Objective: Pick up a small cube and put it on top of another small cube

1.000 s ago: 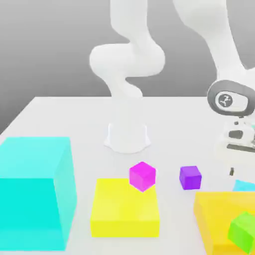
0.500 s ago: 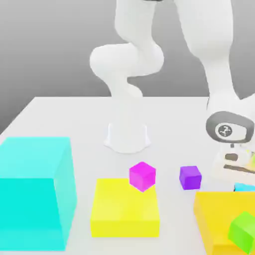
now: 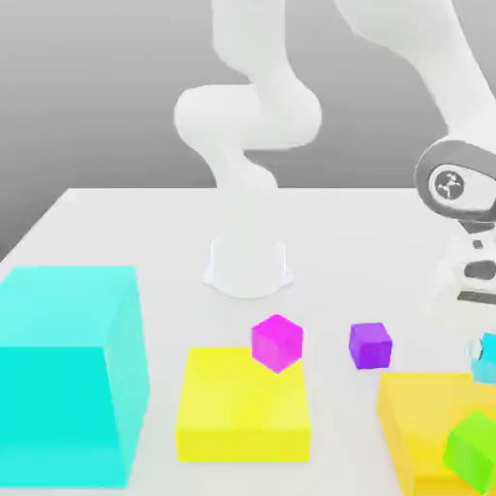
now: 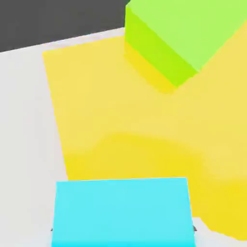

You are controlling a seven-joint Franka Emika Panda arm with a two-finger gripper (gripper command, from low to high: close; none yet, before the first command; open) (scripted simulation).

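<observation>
At the exterior view's right edge, my gripper (image 3: 481, 339) is shut on the small cyan cube (image 3: 485, 361) and holds it just above the table, over the back edge of the orange-yellow block. In the hand view the cyan cube (image 4: 120, 212) sits close up between the jaws. A purple cube (image 3: 370, 345) rests on the table to the exterior view's left of the held cube. Further left, a magenta cube (image 3: 277, 341) sits tilted at the back edge of a flat yellow block (image 3: 242, 407).
A huge cyan block (image 3: 63, 373) stands at the exterior view's left front. An orange-yellow block (image 3: 421, 426) (image 4: 135, 125) at the right front carries a green cube (image 3: 473, 448) (image 4: 178, 34). The arm's white base (image 3: 247, 266) stands at the table's middle back.
The hand dropped onto the small cyan cube, its jaws went from open to shut on it, and it has risen again with the cube.
</observation>
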